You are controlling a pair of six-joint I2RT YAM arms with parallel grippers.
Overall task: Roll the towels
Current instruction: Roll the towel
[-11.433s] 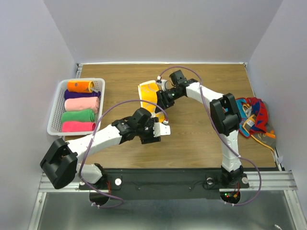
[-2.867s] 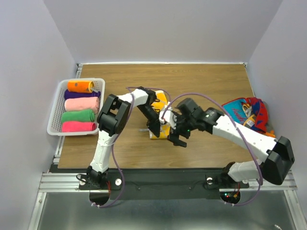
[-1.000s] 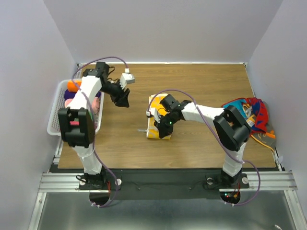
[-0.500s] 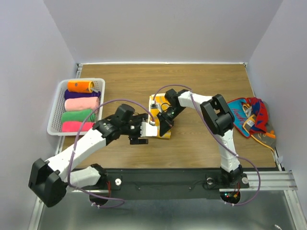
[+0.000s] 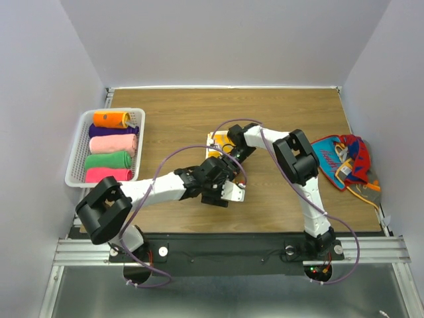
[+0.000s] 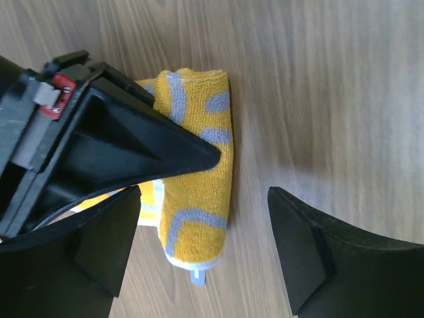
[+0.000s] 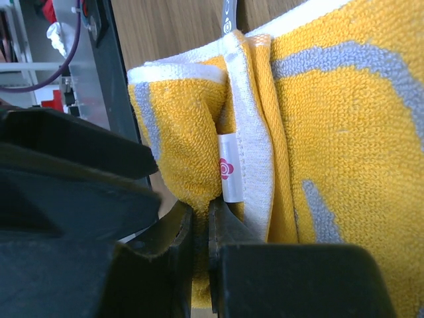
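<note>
- The brown wood-grain table [image 5: 291, 119] fills the middle of the overhead view, and everything lies on it.
- A white slatted plastic basket [image 5: 74, 154] sits at the left edge. It holds five rolled towels stacked top to bottom: orange [image 5: 110, 119], purple [image 5: 112, 131], pale pink [image 5: 111, 144], green [image 5: 108, 160] and bright pink [image 5: 107, 175]. Each roll lies left to right.
- A loose heap of red and blue patterned cloths [image 5: 348, 162] lies at the right edge, well apart from the basket.
- The yellow terry towel with grey curved markings [image 6: 199, 165] is at the centre of the table. It is folded into a narrow bundle, mostly hidden from above by both arms.
- In the left wrist view its long axis runs top to bottom, tilted slightly. A small white tag sits at its lower end.
- The left gripper [image 6: 204, 199] stands wide apart and holds nothing. One finger is on each side of the bundle, and the right one is clear of the cloth.
- The right gripper [image 7: 201, 212] comes in from the left of that view and lies across the bundle. Its fingers are pinched nearly together on a fold of the yellow towel, beside a white label with a red flower mark.
</note>
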